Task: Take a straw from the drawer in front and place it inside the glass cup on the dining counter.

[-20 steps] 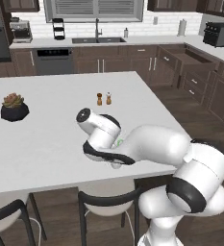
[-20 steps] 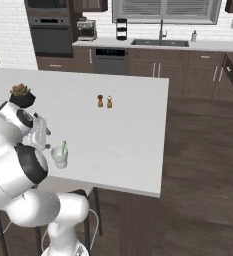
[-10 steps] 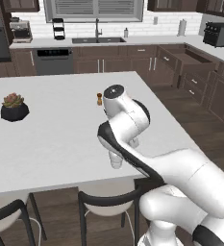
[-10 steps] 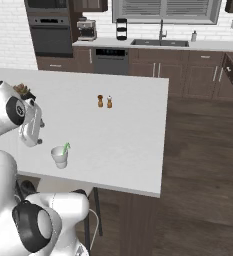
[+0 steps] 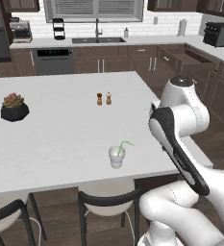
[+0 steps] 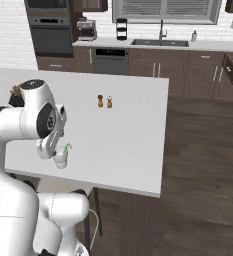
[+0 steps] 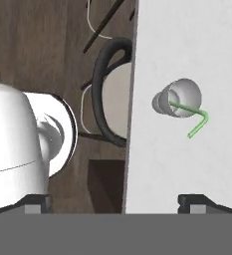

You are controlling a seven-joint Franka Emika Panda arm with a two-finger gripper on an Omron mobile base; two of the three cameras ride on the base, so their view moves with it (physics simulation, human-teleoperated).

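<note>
The pincer point(image 7: 115, 203) stands wide open and empty, raised well above the counter point(image 5: 60, 129). The straw point(image 7: 191, 115) sits inside the glass cup point(image 5: 116, 157), bent top leaning over the rim, near the counter's front edge by the stools point(image 5: 106, 202). The task looks complete. No readable writing or labels appear.

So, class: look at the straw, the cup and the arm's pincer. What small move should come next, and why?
Probably just lift the arm further away and stop. The straw already stands inside the glass cup on the dining counter, bent top leaning over the rim. The pincer is open, holds nothing, and looks down on the cup from above, so nothing seems left to place.
</note>
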